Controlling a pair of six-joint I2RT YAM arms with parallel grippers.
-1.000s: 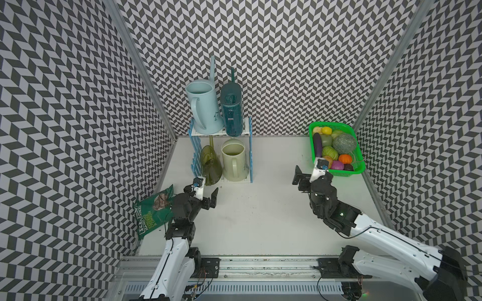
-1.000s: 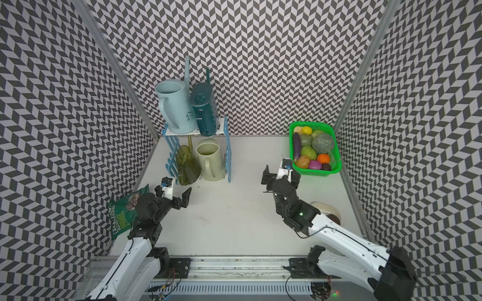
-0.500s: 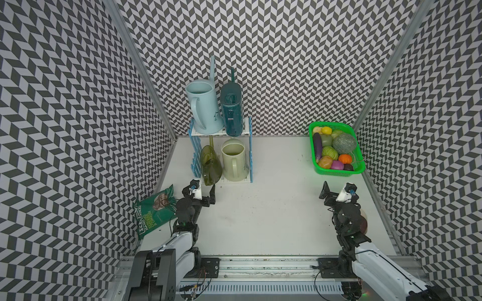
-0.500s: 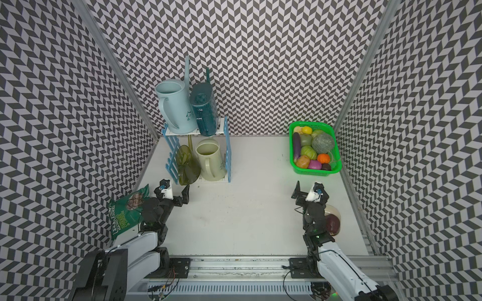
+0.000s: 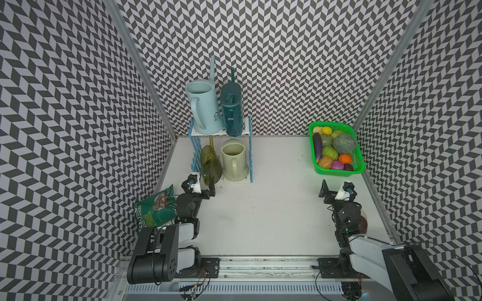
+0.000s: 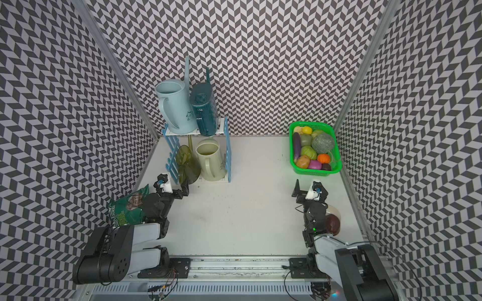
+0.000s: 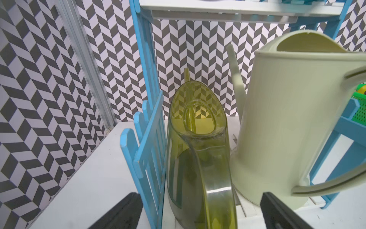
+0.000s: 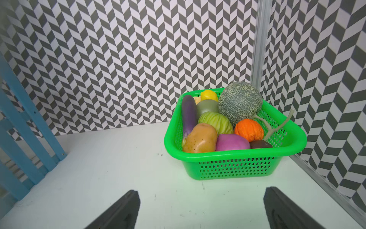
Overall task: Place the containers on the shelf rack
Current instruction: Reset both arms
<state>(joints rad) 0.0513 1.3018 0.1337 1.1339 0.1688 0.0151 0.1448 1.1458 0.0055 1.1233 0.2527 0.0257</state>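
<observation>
Hovering my left gripper [image 5: 198, 187] and right gripper [image 5: 337, 189] spread and empty, I see blue can [image 5: 202, 109] and teal can [image 5: 230, 109] atop the rack [image 5: 250, 156], olive can [image 5: 210, 166] and cream can [image 5: 233, 161] below, probably light, stiff, slick plastic, best gripped by the handles.

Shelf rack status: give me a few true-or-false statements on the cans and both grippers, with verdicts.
1. The light blue can and the dark teal can stand on the shelf rack's top tier. True.
2. The cream can lies on the table outside the rack. False: it stands upright on the lower tier.
3. The olive-green can sits on the lower tier beside the cream can. True.
4. The left gripper is shut on the olive-green can's handle. False: its fingers are open, gripping nothing.
5. The right gripper is open and empty. True.
6. The green basket is empty. False: it holds vegetables.
</observation>
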